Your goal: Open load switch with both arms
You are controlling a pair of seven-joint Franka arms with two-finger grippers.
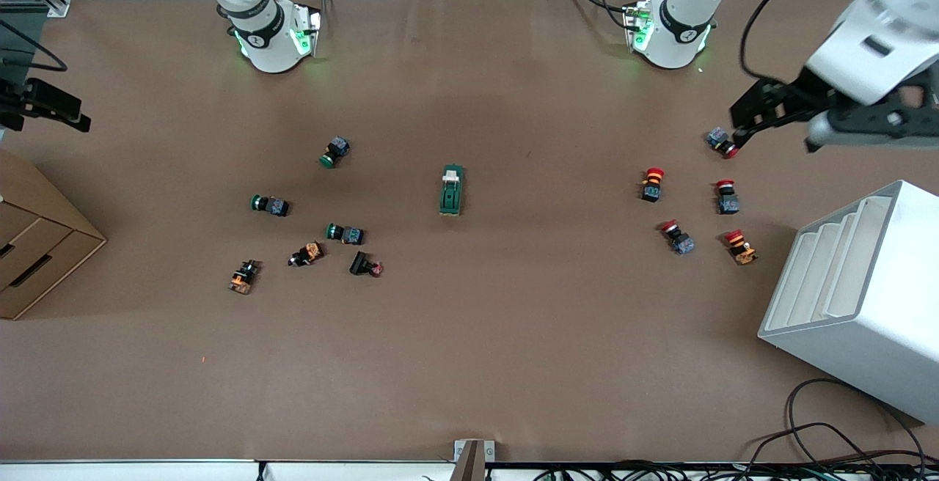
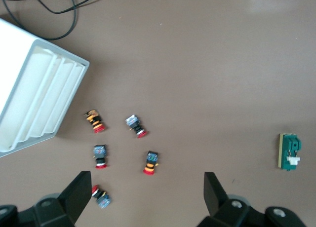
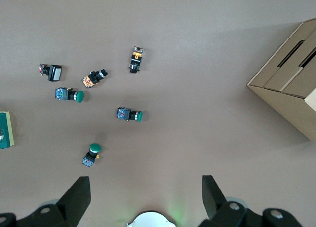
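Note:
The load switch (image 1: pixel 450 190) is a dark-green block with a cream lever piece at one end, lying alone at the table's middle. It also shows in the left wrist view (image 2: pixel 289 152) and at the edge of the right wrist view (image 3: pixel 5 130). My left gripper (image 1: pixel 741 125) hangs open and empty (image 2: pixel 147 187) high over the red-capped push buttons, well away from the switch toward the left arm's end. My right gripper (image 3: pixel 146 192) is open and empty too, high over its own arm's base (image 1: pixel 271 34); its fingers show at the left edge of the front view.
Several red-capped push buttons (image 1: pixel 678 237) lie toward the left arm's end, beside a white slotted rack (image 1: pixel 858 298). Green-capped buttons (image 1: pixel 345 232) and orange-bodied ones (image 1: pixel 243 276) lie toward the right arm's end, with a cardboard drawer box (image 1: pixel 37 246) at that table edge.

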